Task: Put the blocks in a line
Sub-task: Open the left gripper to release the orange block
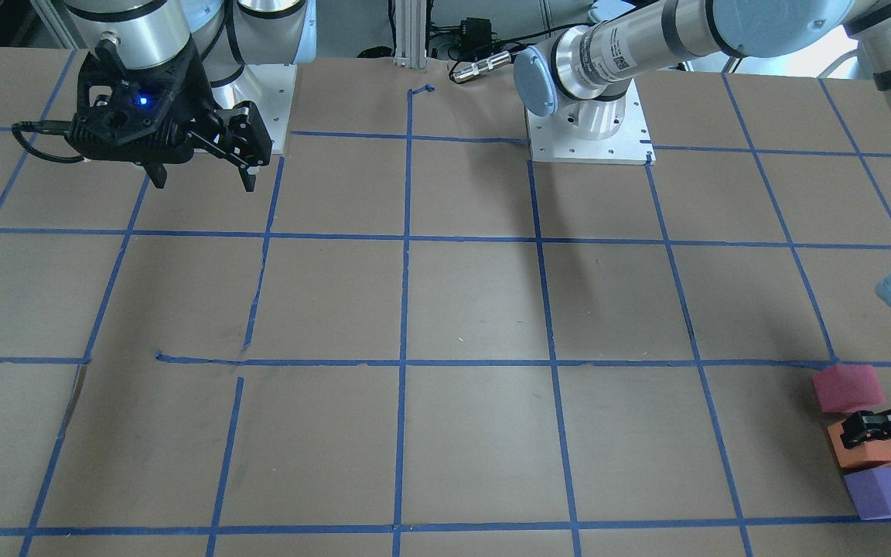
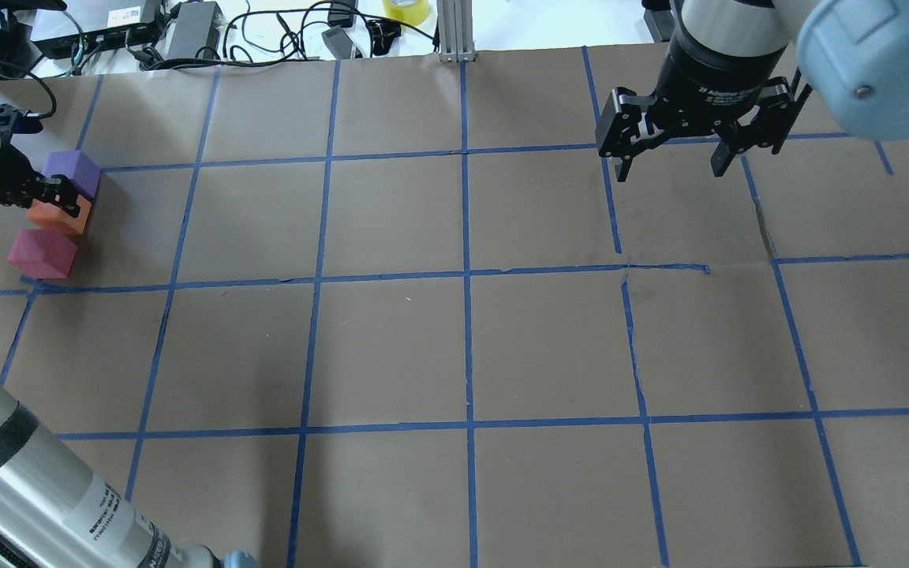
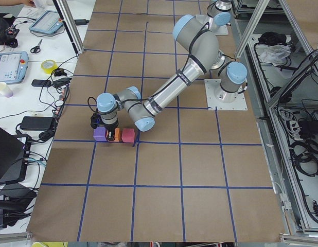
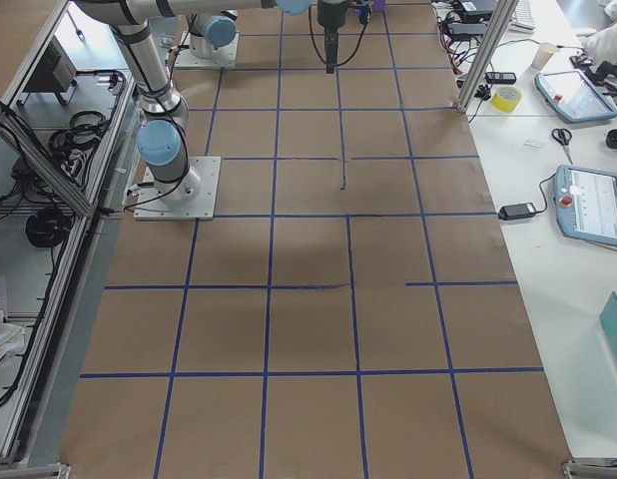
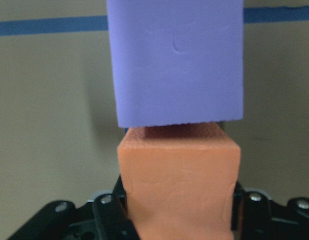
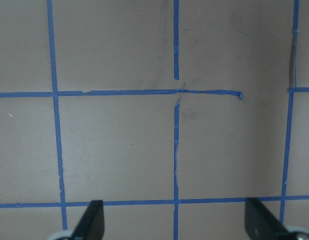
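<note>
Three foam blocks sit in a row, touching, at the table's far left edge: purple (image 2: pixel 72 170), orange (image 2: pixel 69 219) and pinkish-red (image 2: pixel 42 252). They also show in the front view: pinkish-red (image 1: pixel 848 388), orange (image 1: pixel 867 458), purple (image 1: pixel 886 493). My left gripper (image 2: pixel 56 201) is low over the middle one. In the left wrist view its jaws press both sides of the orange block (image 5: pixel 179 185), which rests against the purple block (image 5: pixel 177 60). My right gripper (image 2: pixel 667 170) hangs open and empty above the table's right half.
The table (image 2: pixel 462 347) is brown paper with a blue tape grid. Cables, boxes and a tape roll (image 2: pixel 405 9) lie beyond its far edge. The two arm base plates (image 1: pixel 588 131) stand at the robot's side.
</note>
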{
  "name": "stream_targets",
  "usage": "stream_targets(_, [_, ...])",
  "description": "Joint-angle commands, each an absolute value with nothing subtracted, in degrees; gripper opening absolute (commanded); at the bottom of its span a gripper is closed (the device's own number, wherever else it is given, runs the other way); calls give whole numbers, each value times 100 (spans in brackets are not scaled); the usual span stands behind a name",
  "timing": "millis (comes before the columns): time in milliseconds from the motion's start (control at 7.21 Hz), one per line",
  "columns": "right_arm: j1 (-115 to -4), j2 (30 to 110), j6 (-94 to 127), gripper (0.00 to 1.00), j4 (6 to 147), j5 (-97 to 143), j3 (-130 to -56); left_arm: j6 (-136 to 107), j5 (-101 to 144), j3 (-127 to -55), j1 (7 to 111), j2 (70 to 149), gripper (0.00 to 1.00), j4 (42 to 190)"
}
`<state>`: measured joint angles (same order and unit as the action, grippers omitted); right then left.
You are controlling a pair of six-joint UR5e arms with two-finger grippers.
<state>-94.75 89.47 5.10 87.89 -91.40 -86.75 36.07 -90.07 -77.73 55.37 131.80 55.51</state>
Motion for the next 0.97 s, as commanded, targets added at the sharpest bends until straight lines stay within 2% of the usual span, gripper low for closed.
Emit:
stream_targets(0, [-9475, 8947, 510, 100, 8789, -9141, -8675, 3621, -9009, -7778, 5520, 13166, 100, 5555])
stream_targets(416, [-9475, 8947, 510, 100, 8798, -9141, -8675, 3534, -9017, -7734, 5668, 12782, 100, 5642])
stream_targets(555, [-9475, 8947, 510, 100, 8798, -9141, -8675, 3533, -9009, -7743, 5773, 12405, 100, 6130])
stream_targets(832, [-9475, 8947, 510, 100, 8798, -9141, -8684, 3524, -9043, -7805, 5818, 11116, 100, 7944])
